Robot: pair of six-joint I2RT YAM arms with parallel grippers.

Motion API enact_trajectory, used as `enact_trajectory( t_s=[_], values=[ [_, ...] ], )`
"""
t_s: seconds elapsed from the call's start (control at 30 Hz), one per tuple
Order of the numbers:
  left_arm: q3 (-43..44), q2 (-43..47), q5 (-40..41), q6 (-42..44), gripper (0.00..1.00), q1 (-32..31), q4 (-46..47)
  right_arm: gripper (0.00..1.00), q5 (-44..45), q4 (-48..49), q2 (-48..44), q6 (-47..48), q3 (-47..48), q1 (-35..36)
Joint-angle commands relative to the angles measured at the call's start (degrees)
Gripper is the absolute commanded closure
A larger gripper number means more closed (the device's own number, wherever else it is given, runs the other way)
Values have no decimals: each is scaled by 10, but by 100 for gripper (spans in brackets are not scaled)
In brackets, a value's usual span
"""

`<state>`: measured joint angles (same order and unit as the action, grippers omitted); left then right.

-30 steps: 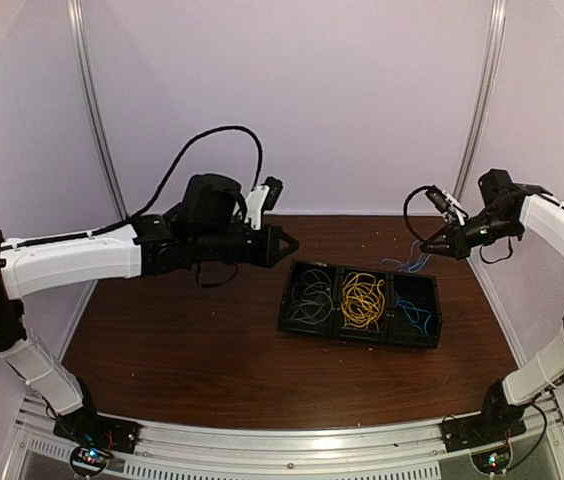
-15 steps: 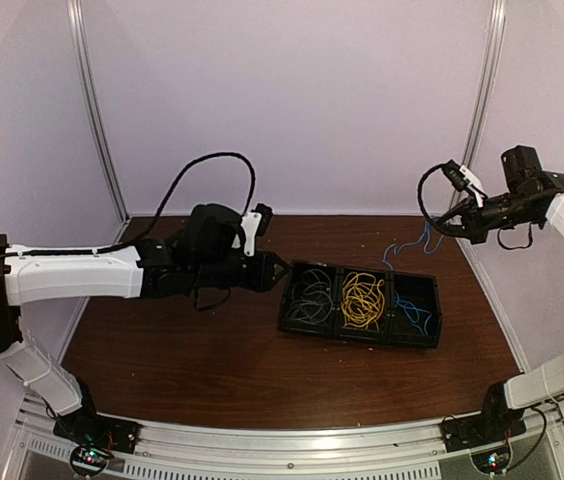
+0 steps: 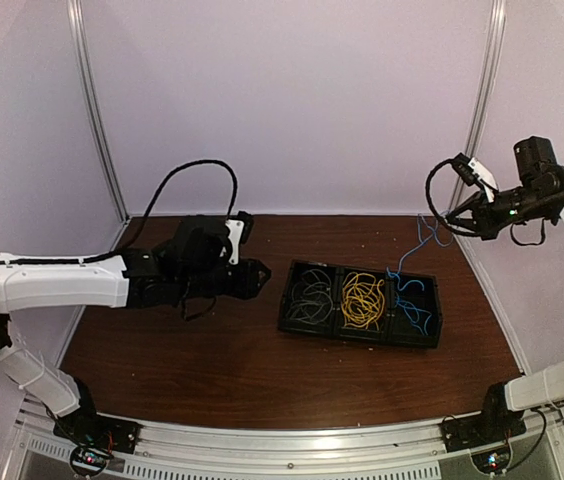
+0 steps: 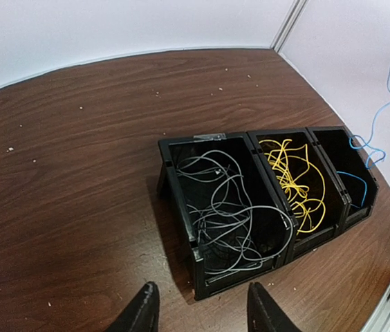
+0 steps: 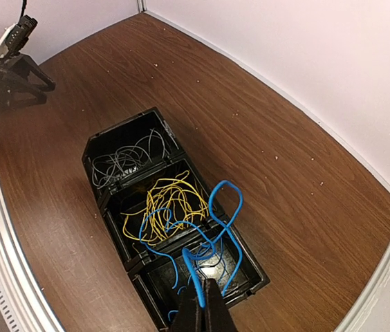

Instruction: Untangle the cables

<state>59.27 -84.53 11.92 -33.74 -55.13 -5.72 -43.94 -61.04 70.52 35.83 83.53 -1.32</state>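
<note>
Right gripper (image 5: 202, 306), pinched shut on the blue cable (image 5: 225, 185), has risen above the black bin (image 3: 357, 338), drawing the strand up from its right-hand compartment. Left gripper (image 4: 202, 304) has spread open and backed off left of the bin, where grey cables (image 4: 229, 207) and yellow cables (image 4: 295, 176) already lie separated.

L tool (image 4: 202, 294) low, jaws apart, R tool (image 5: 200, 294) high, pinched closed

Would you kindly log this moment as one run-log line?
left gripper: open, empty | right gripper: shut on blue cable, held high | cable tail: in tray right compartment
</note>
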Motion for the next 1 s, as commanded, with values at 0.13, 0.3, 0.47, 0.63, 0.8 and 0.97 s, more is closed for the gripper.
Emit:
enact_trajectory(
  t_s=[0.13,0.3,0.47,0.63,0.8,0.97],
  values=[
    [-33,38,45,4,53,0,-1,100,38,-32,-23,9,-17,-2],
    [-45,48,50,3,53,0,-3,100,57,-37,-27,17,-44,-2],
    [-58,60,56,2,52,-1,-1,100,91,-16,-33,24,-80,-2],
    [-62,63,57,2,52,-1,-5,100,97,-24,-25,34,-88,-2],
    [-68,65,64,2,50,-1,-9,100,109,-35,-10,52,-101,-2],
    [-68,63,66,2,49,-1,-8,100,105,-16,16,57,-139,5]
  ],
)
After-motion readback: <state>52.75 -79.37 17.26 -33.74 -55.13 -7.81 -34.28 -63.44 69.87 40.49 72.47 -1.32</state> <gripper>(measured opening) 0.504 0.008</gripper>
